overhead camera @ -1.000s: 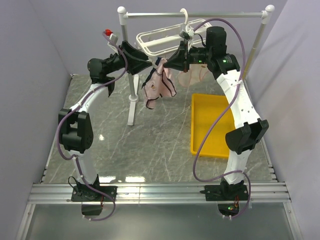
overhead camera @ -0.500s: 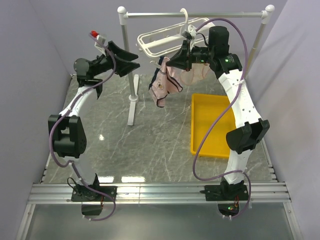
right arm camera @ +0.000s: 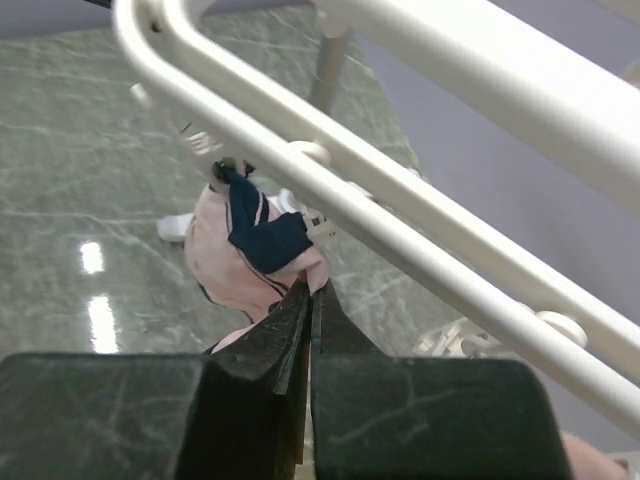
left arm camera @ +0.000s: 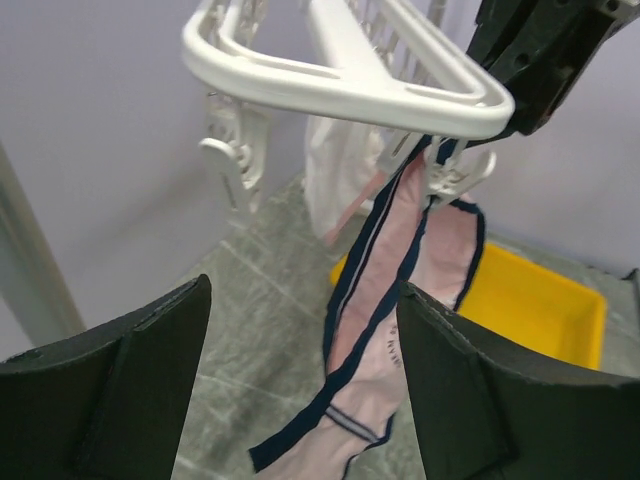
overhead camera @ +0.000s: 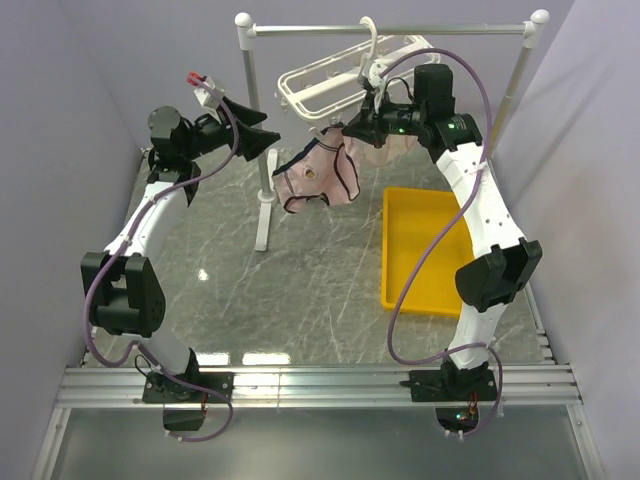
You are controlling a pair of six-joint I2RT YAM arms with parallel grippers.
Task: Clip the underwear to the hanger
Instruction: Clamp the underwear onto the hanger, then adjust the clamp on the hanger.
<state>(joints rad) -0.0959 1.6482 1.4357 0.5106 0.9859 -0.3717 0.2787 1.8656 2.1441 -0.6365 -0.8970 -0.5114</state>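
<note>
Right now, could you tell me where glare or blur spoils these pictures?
Top external view: bright reflections on the polished table near the arm bases, otherwise sharp. Left wrist view: the hanger and navy-trimmed underwear are clear, no glare. Right wrist view: white reflections on the table at left, the nearest hanger bar at upper right is soft, and the right end effector is dark.

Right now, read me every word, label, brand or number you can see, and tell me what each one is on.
Nothing can be read clearly.
Pale pink fabric briefs with navy trim: a small dark print, too blurred to read.
White plastic bar-frame hanger: no text visible.
Yellow plastic tray: no text visible.
</note>
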